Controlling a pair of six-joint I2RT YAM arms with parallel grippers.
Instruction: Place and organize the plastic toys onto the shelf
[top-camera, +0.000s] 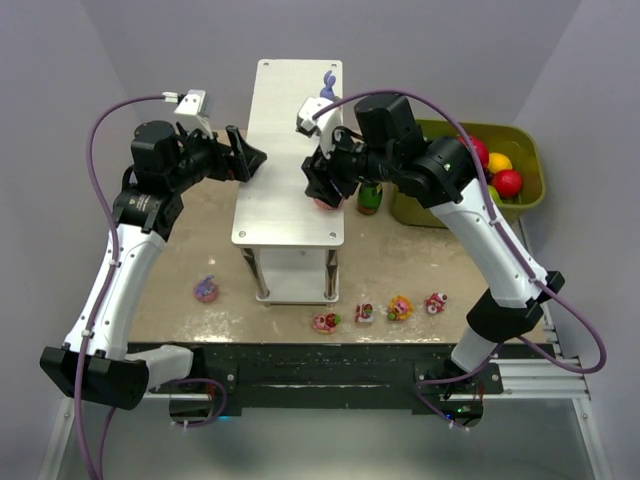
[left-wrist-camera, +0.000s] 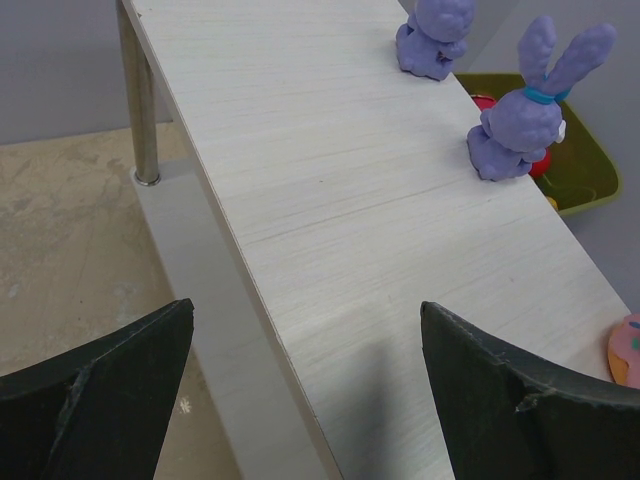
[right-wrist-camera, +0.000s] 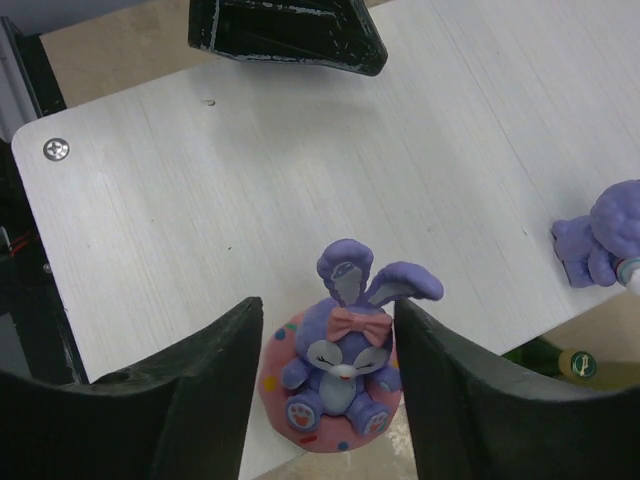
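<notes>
right end effector (right-wrist-camera: 326, 330) hangs over the right edge of the shelf (top-camera: 285, 130), in its nearer half, with two black fingers flanking a purple bunny (right-wrist-camera: 340, 375) seated on a round pink base. the fingers sit right against the base on both sides, and it cannot be told whether they pinch it or have let go. the base rests at the very edge of the pale top board and may overhang it a little.

left end effector (top-camera: 247, 157) hovers at the shelf's opposite long edge, spread wide with nothing between its fingers.

two more bunnies (left-wrist-camera: 525, 110) stand toward the far end of the top board, along its right edge. on the surface (top-camera: 180, 250) in front of the shelf lie five unsorted toys: one purple and pink figurine (top-camera: 206, 290) to the left and a row of four small pieces (top-camera: 400, 307) to the right.

the step in hand looks like setting this bunny down on the top board. the next move likely calls for widening the fingers fully, then lifting straight up so they miss the ears. with the base so near the edge, any sideways drag could tip it off.
</notes>
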